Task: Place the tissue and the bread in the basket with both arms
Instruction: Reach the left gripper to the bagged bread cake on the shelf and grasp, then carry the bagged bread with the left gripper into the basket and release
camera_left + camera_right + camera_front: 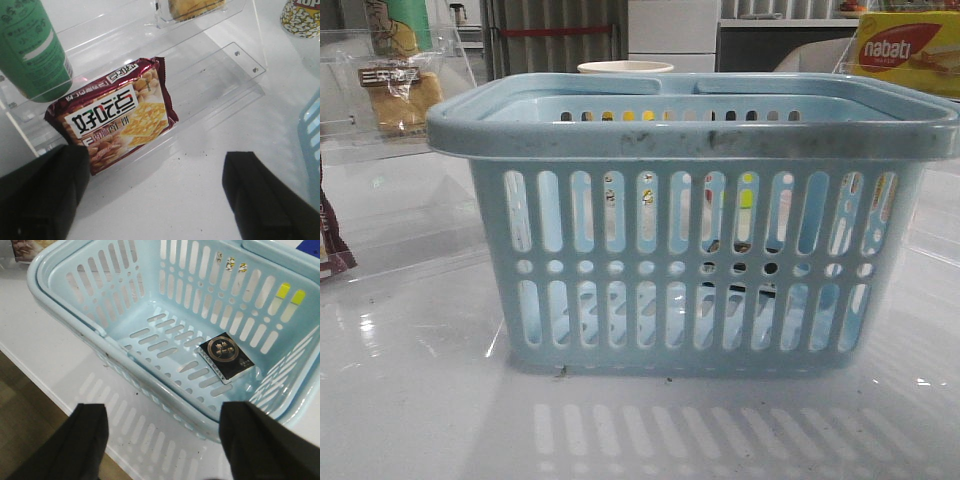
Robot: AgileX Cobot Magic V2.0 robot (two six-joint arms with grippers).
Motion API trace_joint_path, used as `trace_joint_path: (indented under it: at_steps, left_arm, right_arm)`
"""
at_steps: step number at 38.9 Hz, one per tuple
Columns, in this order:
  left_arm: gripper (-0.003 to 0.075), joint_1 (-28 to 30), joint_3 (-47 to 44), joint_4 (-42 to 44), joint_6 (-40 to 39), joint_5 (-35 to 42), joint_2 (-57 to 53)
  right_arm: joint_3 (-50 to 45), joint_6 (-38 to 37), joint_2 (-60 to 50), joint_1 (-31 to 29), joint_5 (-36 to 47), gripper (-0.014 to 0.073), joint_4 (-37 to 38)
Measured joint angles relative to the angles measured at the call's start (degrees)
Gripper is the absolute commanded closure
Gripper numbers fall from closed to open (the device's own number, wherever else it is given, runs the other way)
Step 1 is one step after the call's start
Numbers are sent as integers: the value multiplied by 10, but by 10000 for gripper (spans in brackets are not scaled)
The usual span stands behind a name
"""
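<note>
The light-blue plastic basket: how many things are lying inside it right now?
1: a small dark packet with a round gold emblem lies flat on the floor of the light-blue slotted plastic basket, near one corner. Nothing else shows inside.

- Front view: bright, cool, even illumination is recorded; slot-shaped light patches are thrown on the glossy table (pixel 410 400) at 6 o'clock of the basket (pixel 690 215). Small specular glints are noted at 9 o'clock. The background is rendered soft.
- Left wrist view: glare is seen on the red snack packet (pixel 112 117) and clear acrylic shelf (pixel 225 65); the left gripper (pixel 155 200) is blurred and underexposed.
- Right wrist view: soft shadows are cast; the right gripper (pixel 162 442) is out of focus.
</note>
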State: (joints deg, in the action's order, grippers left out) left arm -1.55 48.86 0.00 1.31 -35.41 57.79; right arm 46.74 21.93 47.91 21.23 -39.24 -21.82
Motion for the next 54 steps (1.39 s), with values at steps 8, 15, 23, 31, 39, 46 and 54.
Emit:
trace_joint_path:
  at_steps: [8,15,23,31,39,46,54]
  left_arm:
    - [115,0,98,-39,0,15,142]
    - [115,0,188,-64,0,45,260]
    - [115,0,283,-68,0,77,371]
    - [115,0,364,-75,0,104,461]
    - [115,0,426,-77,0,126,543]
    - [183,0,432,-78,0,143,561]
    - [492,0,434,-80,0,145,562]
  right_arm:
    - [0,0,0,0,0,23,0]
    - [0,0,0,0,0,23,0]
    - [0,-1,0,0,0,23,0]
    - [0,-1,0,0,0,23,0]
    - [0,-1,0,0,0,23,0]
    - [0,-1,0,0,0,23,0]
    - [0,-1,0,0,0,23,0]
